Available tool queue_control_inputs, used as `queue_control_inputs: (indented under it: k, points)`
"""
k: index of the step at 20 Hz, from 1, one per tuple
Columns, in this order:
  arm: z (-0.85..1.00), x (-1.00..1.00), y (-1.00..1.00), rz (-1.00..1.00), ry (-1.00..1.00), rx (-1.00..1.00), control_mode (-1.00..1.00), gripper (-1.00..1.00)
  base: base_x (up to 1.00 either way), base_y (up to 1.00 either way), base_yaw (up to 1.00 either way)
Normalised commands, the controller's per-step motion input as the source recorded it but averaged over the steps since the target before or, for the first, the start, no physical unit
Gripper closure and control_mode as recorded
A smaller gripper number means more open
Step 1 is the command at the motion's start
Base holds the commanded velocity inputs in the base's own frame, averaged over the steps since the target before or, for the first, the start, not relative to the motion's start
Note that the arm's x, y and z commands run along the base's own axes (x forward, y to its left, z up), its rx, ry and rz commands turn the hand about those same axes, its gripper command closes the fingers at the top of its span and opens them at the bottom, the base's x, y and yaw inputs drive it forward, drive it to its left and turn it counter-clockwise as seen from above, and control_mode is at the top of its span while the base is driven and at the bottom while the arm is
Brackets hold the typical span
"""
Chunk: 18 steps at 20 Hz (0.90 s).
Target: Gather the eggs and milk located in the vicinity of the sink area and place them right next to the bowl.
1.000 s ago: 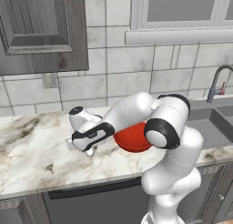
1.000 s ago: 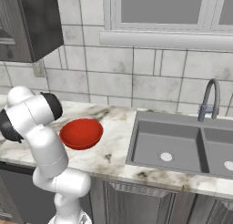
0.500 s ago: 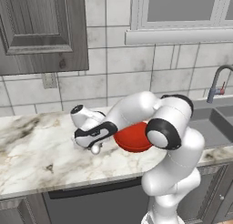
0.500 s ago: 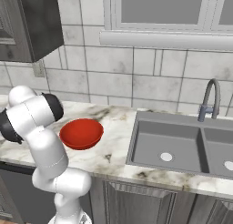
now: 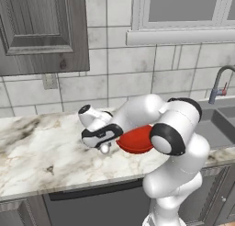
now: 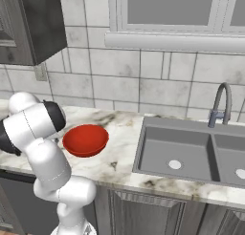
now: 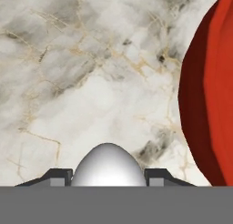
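the tool (image 5: pixel 104 146) hangs low over the marble table (image 5: pixel 41 147), its jaws narrow and closed on a glossy white egg-shaped ball (image 7: pixel 108 165). the red bowl (image 7: pixel 209 89) lies just beside it on the right, rim apart from the ball.

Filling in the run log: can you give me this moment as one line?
hand: shut on white egg-shaped thing | position: low over counter, beside red bowl | sink: no egg or milk seen
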Motion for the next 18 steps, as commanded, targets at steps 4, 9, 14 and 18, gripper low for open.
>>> queue_control_inputs:
  k: [4, 9, 14, 18]
  points:
    - [0.00, 0.00, 0.04, 0.00, 0.00, -0.05, -1.00, 1.00, 0.00, 0.00, 0.00]
    - [0.00, 0.01, 0.01, 0.00, 0.00, 0.00, -1.00, 1.00, 0.00, 0.00, 0.00]
    - [0.00, 0.04, -0.06, 0.00, 0.00, -0.01, -1.00, 1.00, 0.00, 0.00, 0.00]
    - [0.00, 0.00, 0.00, 0.00, -0.03, -0.10, -1.00, 1.00, 0.00, 0.00, 0.00]
